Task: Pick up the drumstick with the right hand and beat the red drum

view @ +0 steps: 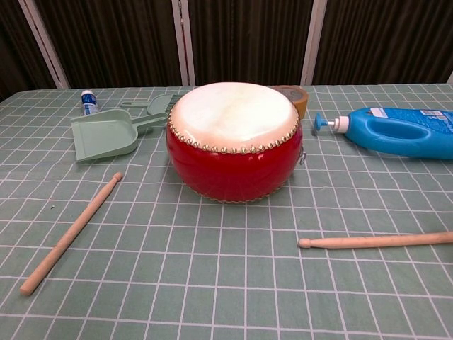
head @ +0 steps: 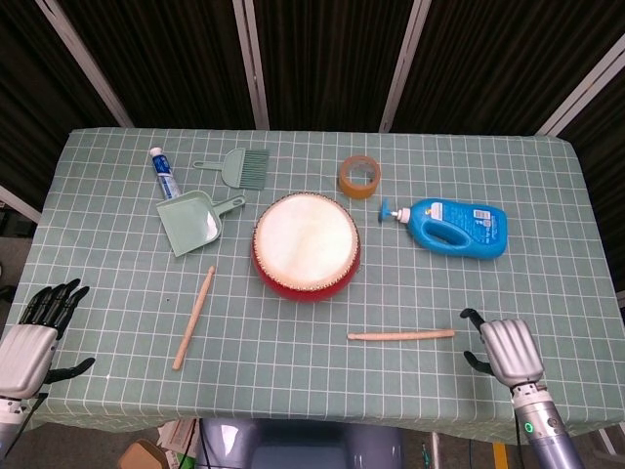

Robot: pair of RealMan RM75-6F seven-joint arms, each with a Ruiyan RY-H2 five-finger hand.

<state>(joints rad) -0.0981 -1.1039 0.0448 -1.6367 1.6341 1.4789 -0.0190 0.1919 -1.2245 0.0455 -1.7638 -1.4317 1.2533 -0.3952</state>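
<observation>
The red drum [head: 306, 245] with its pale skin stands in the middle of the table, also central in the chest view as the drum [view: 234, 140]. One wooden drumstick [head: 400, 335] lies flat in front of it to the right, seen too as the drumstick [view: 375, 241]. My right hand [head: 507, 351] hovers just right of that stick's thick end, holding nothing and not touching it. A second drumstick [head: 193, 318] lies at a slant to the left. My left hand [head: 32, 342] rests off the table's near left corner, fingers spread and empty. The chest view shows neither hand.
A blue detergent bottle [head: 452, 227] lies right of the drum, with a tape roll [head: 359, 176] behind it. A green dustpan [head: 193, 221], a small brush [head: 237, 165] and a tube [head: 164, 173] sit at the back left. The checked cloth [head: 293, 371] covers the table.
</observation>
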